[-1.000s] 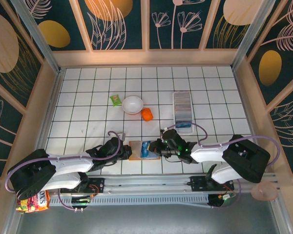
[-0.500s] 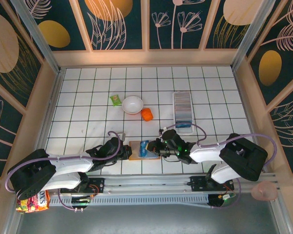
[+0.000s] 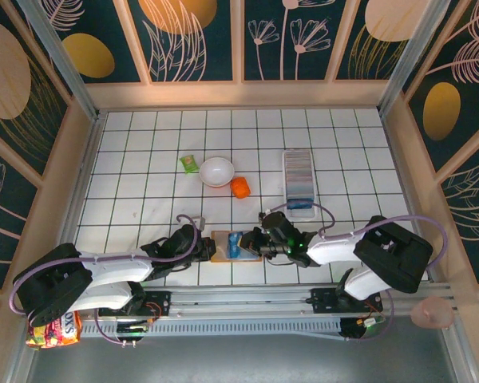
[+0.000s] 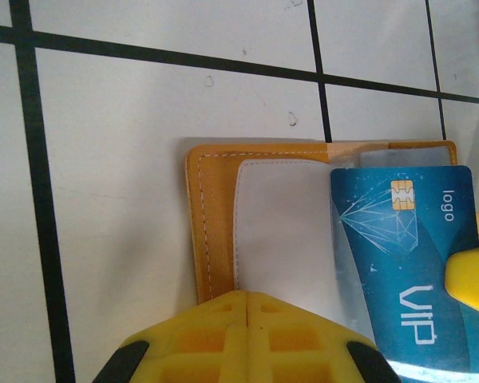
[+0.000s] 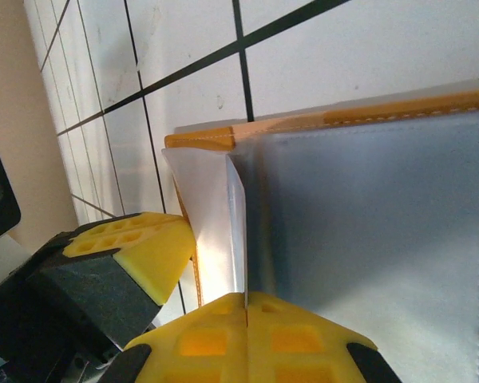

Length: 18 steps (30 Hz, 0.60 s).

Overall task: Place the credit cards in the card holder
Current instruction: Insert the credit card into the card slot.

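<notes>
Blue credit card (image 4: 399, 263): "VIP", "logo".

Glossy plastic card (image 4: 403, 255), stitched leather wallet (image 4: 211, 223)

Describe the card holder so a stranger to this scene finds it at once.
On the white gridded table, look at the right half, right of the white bowl and the small orange object. There lies the card holder, a long narrow pale tray. Unlike its rounded neighbours, it is rectangular and ribbed with crosswise slots.
</notes>
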Motion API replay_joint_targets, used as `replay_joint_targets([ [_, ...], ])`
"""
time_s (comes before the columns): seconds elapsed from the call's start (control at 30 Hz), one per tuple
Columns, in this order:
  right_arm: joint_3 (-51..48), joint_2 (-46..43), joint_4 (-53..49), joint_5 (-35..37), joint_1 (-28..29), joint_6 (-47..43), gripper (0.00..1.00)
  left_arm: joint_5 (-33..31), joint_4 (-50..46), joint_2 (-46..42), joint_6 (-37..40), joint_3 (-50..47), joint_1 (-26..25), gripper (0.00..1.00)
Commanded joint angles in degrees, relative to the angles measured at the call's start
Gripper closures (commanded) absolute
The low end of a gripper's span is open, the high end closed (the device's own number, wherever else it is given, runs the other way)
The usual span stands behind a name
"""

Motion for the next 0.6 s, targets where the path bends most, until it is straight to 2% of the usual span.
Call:
replay_joint_targets([
  [0.0,1.1,-0.7,-3.3,0.2,1.2,-1.7,1.0,-0.2,-3.1,1.5,0.7,-1.3,0.0,1.0],
  [0.07,1.4,-0.9,-3.6,-0.9,1.1,-1.2,1.0,-0.3,-2.9,1.7,0.6,-1.4,0.0,1.0],
  [0.23,1.8,-4.4,-12.0,4.4,1.3,-1.3,1.0,-0.3,-2.5,2.0,0.7,-1.6,0.0,1.0],
  [0.57,0.1,-4.6,-6.7,3.2,1.7,0.0,1.0,-0.1,-1.5,1.6,0.1,-2.6,0.0,1.0],
])
